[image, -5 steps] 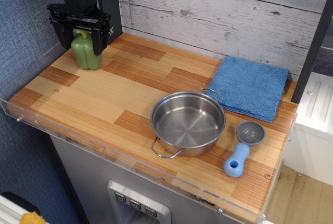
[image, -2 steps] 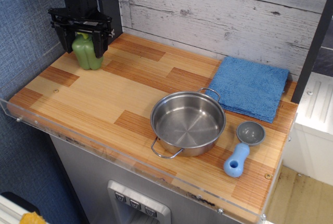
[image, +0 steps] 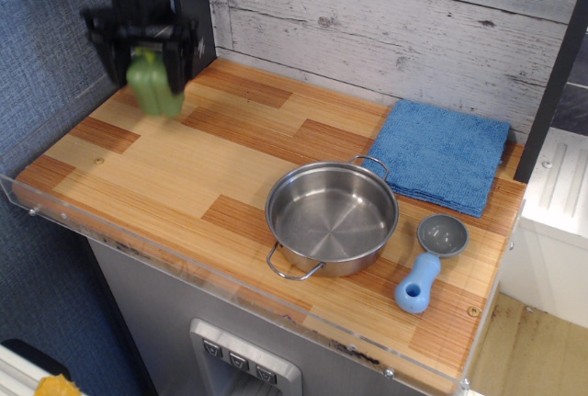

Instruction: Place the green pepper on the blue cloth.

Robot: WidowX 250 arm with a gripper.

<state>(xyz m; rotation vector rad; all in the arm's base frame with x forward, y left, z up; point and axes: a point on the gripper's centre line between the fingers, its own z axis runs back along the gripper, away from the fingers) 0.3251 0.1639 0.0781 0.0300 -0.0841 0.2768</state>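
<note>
Observation.image showed the black gripper (image: 147, 58) at the far left corner of the wooden counter (image: 184, 171), its jaws clenched on either side of the green pepper (image: 152, 86). The two dark fingers (image: 181, 51) stood flanking the pepper's upper part, and the pepper hung between them, upright and blurred. Whether its base touched the counter or sat just clear of it could not be told through the blur. The arm above the gripper rose out of the top of the picture, in front of a dark post against the wall.

Taking the steel pot (image: 332, 218) as the landmark: the gripper and pepper were well apart from it, to its left and farther back, near the blue textured wall. The pot itself stood near the front edge of the counter, right of centre, with a wire loop handle at its front left and another at its back right. The blue cloth (image: 441, 154) lay flat just behind and to the right of the pot, close to the pot's rear handle and up against the whitewashed plank wall (image: 404, 28). The small scoop (image: 429, 263), grey-bowled with a blue handle, lay just to the right of the pot, handle pointing to the front edge. A clear plastic rim (image: 55, 217) ran along the counter's front and left edges.
</note>
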